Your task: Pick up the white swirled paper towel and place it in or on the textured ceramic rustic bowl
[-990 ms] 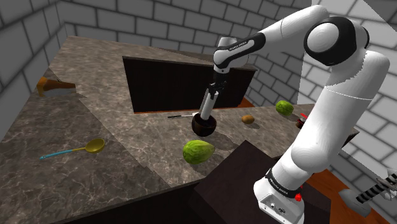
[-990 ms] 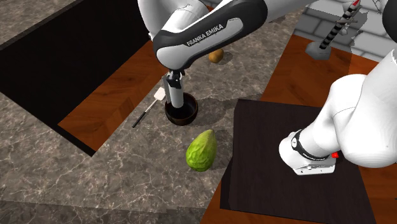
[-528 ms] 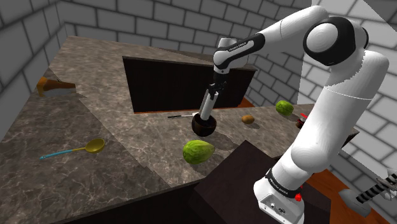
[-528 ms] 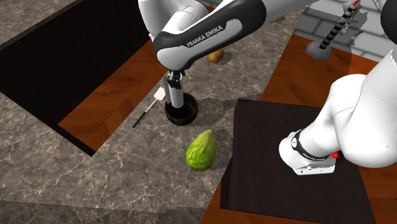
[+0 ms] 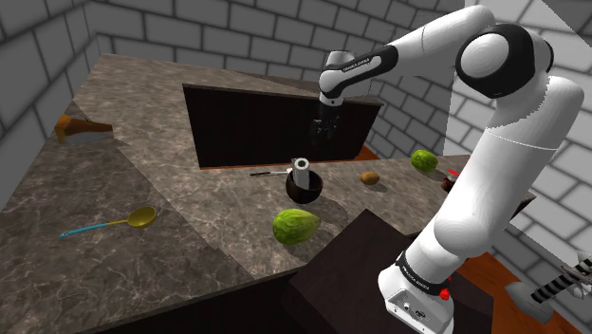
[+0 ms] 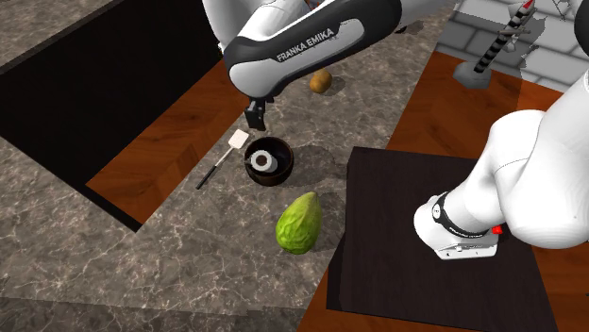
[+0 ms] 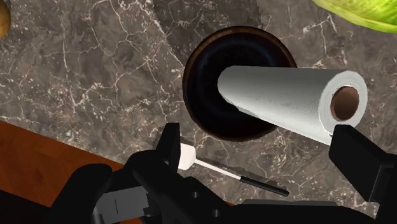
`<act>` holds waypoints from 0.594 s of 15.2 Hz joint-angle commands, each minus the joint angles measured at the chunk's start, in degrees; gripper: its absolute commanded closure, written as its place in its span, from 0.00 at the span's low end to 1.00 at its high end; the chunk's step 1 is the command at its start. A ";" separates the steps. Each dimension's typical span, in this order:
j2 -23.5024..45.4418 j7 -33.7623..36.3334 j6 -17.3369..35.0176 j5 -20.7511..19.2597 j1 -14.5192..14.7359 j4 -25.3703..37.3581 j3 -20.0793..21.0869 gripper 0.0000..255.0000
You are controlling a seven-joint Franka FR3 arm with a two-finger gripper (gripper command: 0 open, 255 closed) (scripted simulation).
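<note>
Paper towel roll [image 5: 301, 168] stands upright inside the dark bowl [image 5: 309, 193]; placement looks done. Gripper [image 5: 323, 130] hangs above at the bowl's 12 o'clock in the shoulder view, spread wide, touching nothing. Left to do, by my reckoning: retreat only. Desk [image 5: 123, 180] is dark marbled stone. Dark recess [image 5: 247, 123] at the bowl's 11 o'clock, green fruit [image 5: 296, 226] at 6, yellow spoon [image 5: 140, 217] at 8. Grey block walls [image 5: 190, 28].

One legible mark: "FRANKA EMIKA" in white capitals on the forearm's dark band [image 6: 307, 44], second exterior view. In the shoulder view there is white lettering on the same band and on the dark collar [image 5: 418, 274] near the arm's base, both too small to read.
</note>
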 commanded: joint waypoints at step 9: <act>-1.87 0.26 -4.77 -0.32 0.27 2.87 0.09 0.00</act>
